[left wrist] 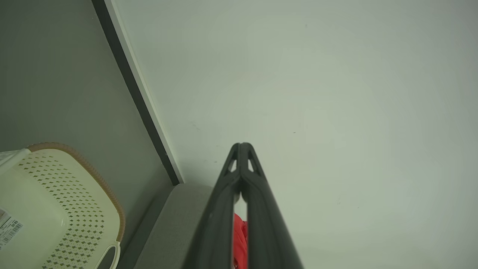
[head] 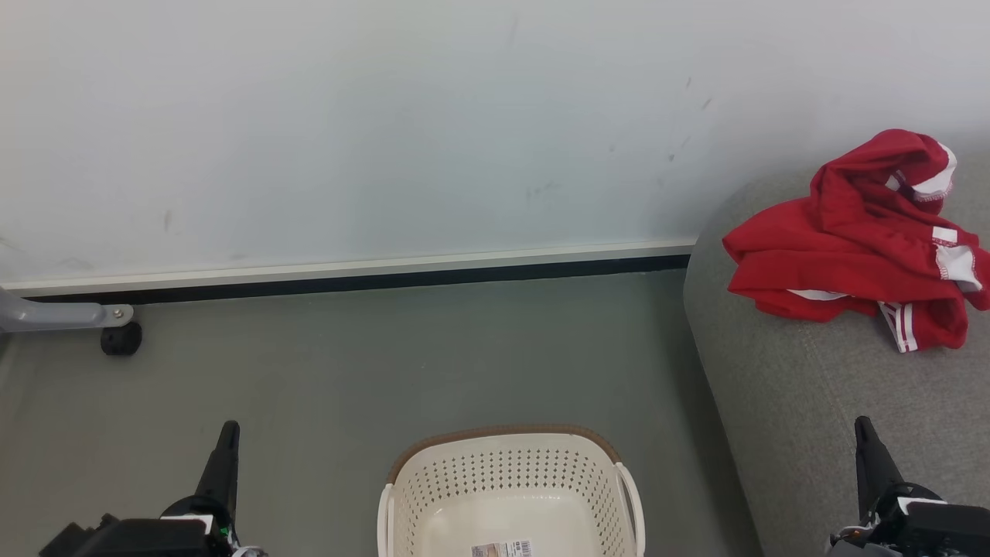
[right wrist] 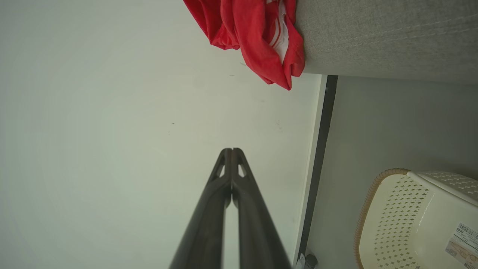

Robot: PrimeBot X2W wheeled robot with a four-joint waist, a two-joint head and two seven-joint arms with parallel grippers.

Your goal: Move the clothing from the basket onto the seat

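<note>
The red clothing (head: 858, 244) with white trim lies crumpled on the grey seat (head: 812, 402) at the right; the right wrist view has the clothing (right wrist: 257, 33) at its top edge. The cream basket (head: 510, 495) stands on the floor at bottom centre, with nothing in it but a label on its bottom. My left gripper (head: 229, 430) is shut and holds nothing, left of the basket. My right gripper (head: 862, 425) is shut and holds nothing, over the seat's front part. Both wrist views show the fingertips pressed together: left gripper (left wrist: 242, 145), right gripper (right wrist: 231, 150).
A white wall (head: 387, 124) with a pale skirting and dark strip runs behind the grey floor (head: 387, 356). A grey metal leg with a black caster (head: 120, 338) stands at the far left by the wall.
</note>
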